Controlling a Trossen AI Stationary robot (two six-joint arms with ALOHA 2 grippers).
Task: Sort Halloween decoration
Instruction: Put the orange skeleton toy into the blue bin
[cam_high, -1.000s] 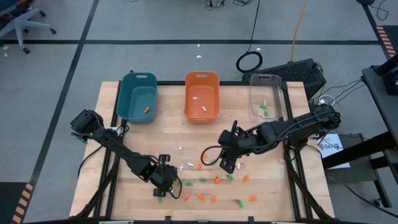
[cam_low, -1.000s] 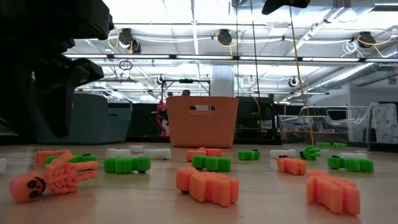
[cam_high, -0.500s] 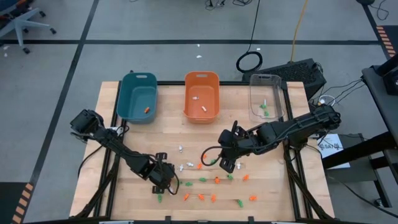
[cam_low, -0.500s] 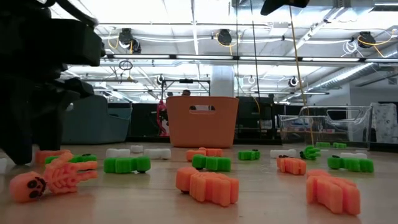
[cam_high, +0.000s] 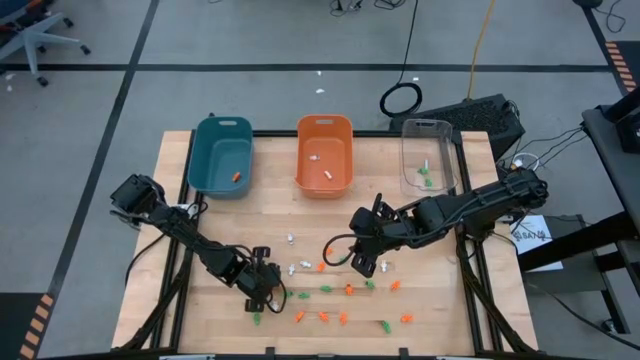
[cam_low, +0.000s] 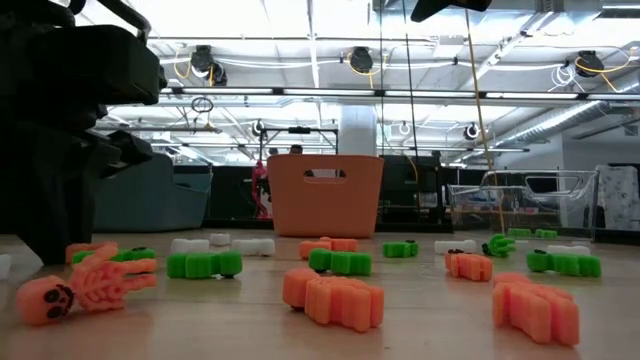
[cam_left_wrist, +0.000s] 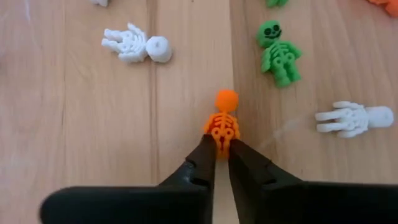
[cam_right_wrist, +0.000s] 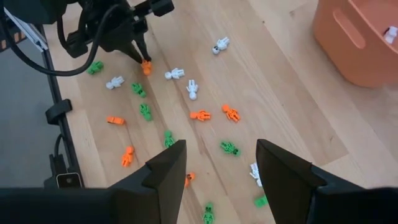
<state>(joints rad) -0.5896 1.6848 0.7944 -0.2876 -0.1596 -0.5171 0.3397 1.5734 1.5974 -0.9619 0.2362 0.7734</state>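
Left gripper (cam_left_wrist: 222, 151) angled down at the desk (cam_high: 200, 250), jaws clenched on an orange skeleton's (cam_left_wrist: 222, 121) legs among scattered trinkets. Right gripper (cam_right_wrist: 217, 165) poised above the desk's middle, jaws released.

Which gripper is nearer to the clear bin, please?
Right. The right gripper hovers mid-table, diagonally in front of the clear bin; the left gripper, pinching an orange skeleton, is farther away.

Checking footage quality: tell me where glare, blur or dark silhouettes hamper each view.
Low view: ceiling lights flare, the left arm is a black silhouette, the nearest orange skeleton looks soft. Left wrist view: sharp, evenly lit, left gripper pinching an orange skeleton. Right wrist view: its own fingers blur large.
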